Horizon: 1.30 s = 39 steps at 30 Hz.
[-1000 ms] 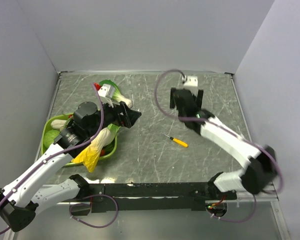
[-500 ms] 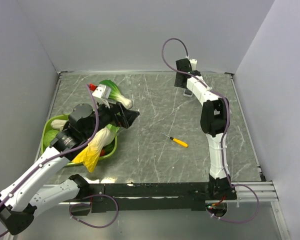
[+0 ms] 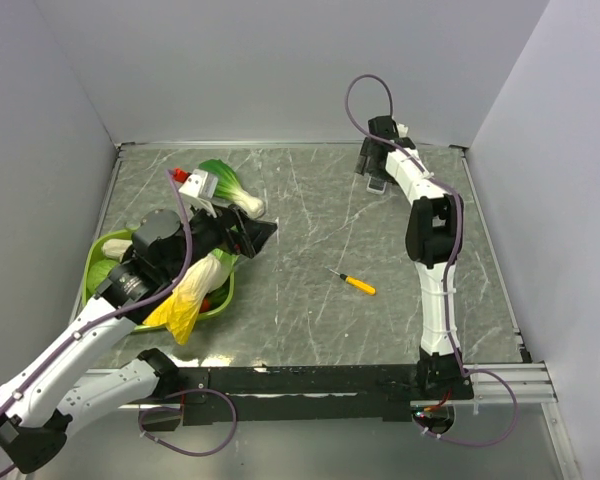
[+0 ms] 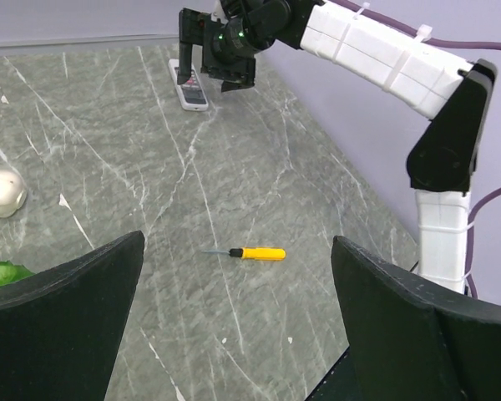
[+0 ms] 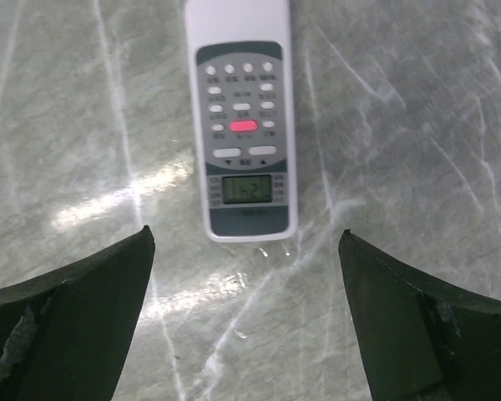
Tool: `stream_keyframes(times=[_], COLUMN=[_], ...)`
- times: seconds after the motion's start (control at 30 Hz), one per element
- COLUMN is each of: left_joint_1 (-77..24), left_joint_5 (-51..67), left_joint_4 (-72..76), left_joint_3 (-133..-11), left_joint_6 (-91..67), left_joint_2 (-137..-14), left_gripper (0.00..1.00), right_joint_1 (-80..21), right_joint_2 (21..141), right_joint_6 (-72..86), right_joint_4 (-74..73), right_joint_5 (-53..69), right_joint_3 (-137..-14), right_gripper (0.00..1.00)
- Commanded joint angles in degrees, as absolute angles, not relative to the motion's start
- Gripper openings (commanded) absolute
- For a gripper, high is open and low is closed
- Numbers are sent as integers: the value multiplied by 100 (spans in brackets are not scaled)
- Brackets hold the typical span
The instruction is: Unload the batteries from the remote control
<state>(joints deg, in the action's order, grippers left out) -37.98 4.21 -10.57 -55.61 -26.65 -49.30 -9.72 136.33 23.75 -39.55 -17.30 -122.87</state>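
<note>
The white remote control (image 5: 244, 125) lies face up at the back of the table, with grey buttons, one red button and a lit display at its near end. It also shows in the left wrist view (image 4: 192, 90) and as a small white sliver in the top view (image 3: 378, 184). My right gripper (image 5: 246, 330) is open and empty, just above and short of the remote's display end (image 3: 372, 168). My left gripper (image 4: 234, 334) is open and empty, over the table's left middle (image 3: 252, 236). The batteries are hidden.
A yellow-handled screwdriver (image 3: 359, 285) lies mid-table, ahead of the left gripper (image 4: 255, 253). A green bowl (image 3: 93, 262) with vegetables and a yellow item stands at the left under the left arm. Bok choy (image 3: 230, 186) lies behind it. Walls close the back and sides.
My right arm has stretched out to the back of the table, and its gripper now hangs over the remote. My left arm has barely moved.
</note>
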Motion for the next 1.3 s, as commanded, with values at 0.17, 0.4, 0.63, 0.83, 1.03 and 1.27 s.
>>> stream_keyframes(times=[0.17, 0.4, 0.63, 0.83, 1.03, 1.27], left_joint_1=[-3797, -3806, -3806, -3806, -3797, -3797], left_joint_5=[308, 220, 150, 193, 132, 79], left_joint_4=[-888, -888, -879, -888, -861, -879], left_joint_3=[-5599, -5590, -5555, -5572, -5555, -5563], left_joint_6=[-2619, -2610, -2610, -2619, -2610, -2610], left_joint_2=[-4729, -4606, -4526, -4483, -4368, -4298], left_gripper=[99, 99, 99, 99, 99, 99], right_joint_1=[-949, -897, -818, -686, -677, -685], right_joint_2=[14133, 14458, 14467, 14756, 14845, 14774], right_joint_6=[2583, 2803, 3155, 3393, 3358, 3472], right_joint_4=[-4614, -5009, -4984, -5334, -5484, -5353], right_joint_5=[-1599, -1530, -1459, -1380, -1301, -1099], right_joint_3=[-13140, -13605, -13395, -13877, -14062, -13852], right_gripper=[97, 96, 96, 96, 90, 91])
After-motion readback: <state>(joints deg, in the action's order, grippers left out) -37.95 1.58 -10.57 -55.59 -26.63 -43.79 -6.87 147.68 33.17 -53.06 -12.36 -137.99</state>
